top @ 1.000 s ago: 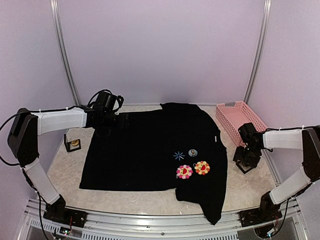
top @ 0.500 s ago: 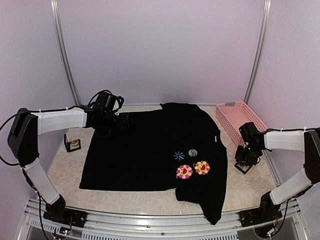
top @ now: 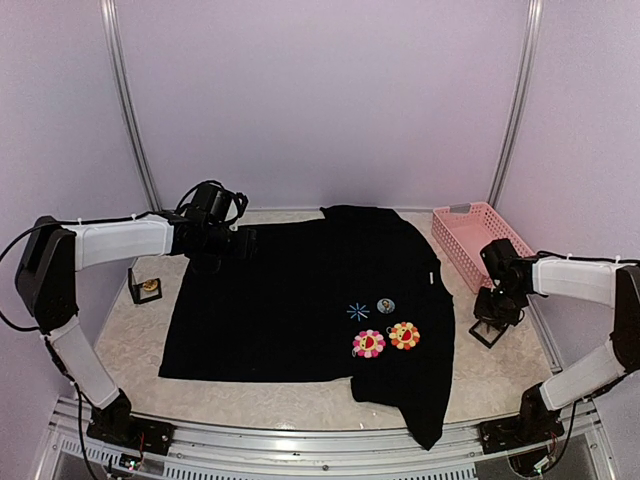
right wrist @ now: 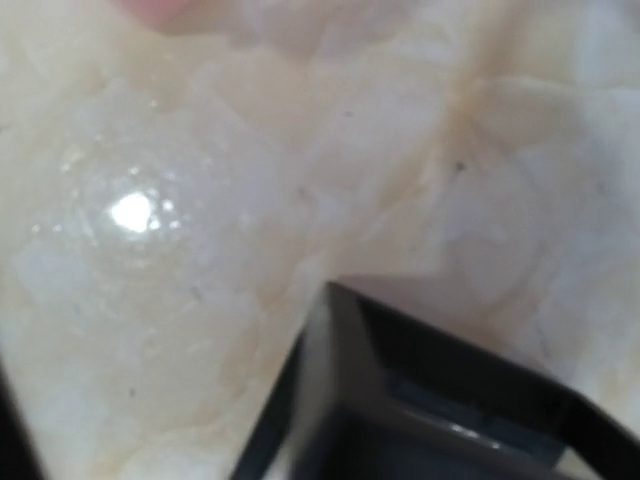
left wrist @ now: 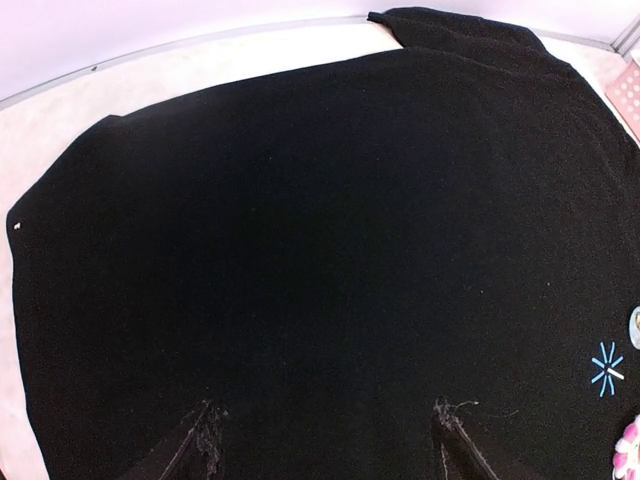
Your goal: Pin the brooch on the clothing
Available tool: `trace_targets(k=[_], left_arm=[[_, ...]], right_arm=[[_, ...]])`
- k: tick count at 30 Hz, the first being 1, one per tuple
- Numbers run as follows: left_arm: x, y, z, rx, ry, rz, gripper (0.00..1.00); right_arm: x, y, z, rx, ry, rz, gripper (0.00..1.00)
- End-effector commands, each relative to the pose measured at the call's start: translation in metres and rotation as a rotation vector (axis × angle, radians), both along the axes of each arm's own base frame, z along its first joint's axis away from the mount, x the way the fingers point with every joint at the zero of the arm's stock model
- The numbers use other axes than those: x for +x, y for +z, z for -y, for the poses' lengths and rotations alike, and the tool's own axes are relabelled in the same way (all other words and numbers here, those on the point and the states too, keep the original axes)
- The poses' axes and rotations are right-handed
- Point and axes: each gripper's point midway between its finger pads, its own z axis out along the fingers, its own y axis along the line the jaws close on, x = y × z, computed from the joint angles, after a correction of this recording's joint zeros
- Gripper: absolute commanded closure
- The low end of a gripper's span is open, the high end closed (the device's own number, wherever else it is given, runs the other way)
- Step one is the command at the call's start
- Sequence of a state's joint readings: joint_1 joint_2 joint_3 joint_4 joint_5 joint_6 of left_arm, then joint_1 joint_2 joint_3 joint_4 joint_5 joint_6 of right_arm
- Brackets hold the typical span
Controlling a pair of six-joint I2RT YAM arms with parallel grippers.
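Over the shirt [top: 280, 300], left claw [top: 247, 241] splayed, right claw [top: 489, 317] tipped down at black box [top: 486, 334], grip unclear

The shirt [top: 290, 300] lies spread across the middle of the table [top: 500, 385]. Two flower badges [top: 368, 343] sit side by side on its right part, a star mark [top: 357, 311] just behind them. A basket [top: 478, 240] stands far right; a small box [top: 148, 289] lies left of the shirt.

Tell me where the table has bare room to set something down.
Bare tabletop shows near-left, between the shirt, the small display box and the front rail, and near-right, past the shirt's hem. The right edge is crowded: pink basket, right gripper, black box.
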State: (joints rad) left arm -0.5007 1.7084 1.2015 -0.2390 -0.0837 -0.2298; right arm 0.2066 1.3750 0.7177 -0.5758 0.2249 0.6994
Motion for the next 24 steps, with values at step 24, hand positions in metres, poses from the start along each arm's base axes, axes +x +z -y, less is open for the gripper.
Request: trace_targets(k=[24], left_arm=[[-0.03, 0.077, 0.063, -0.214, -0.368, 0.132, 0.35]], right_arm=[[0.001, 0.221, -0.232, 0.377, 1.07, 0.388, 1.0]])
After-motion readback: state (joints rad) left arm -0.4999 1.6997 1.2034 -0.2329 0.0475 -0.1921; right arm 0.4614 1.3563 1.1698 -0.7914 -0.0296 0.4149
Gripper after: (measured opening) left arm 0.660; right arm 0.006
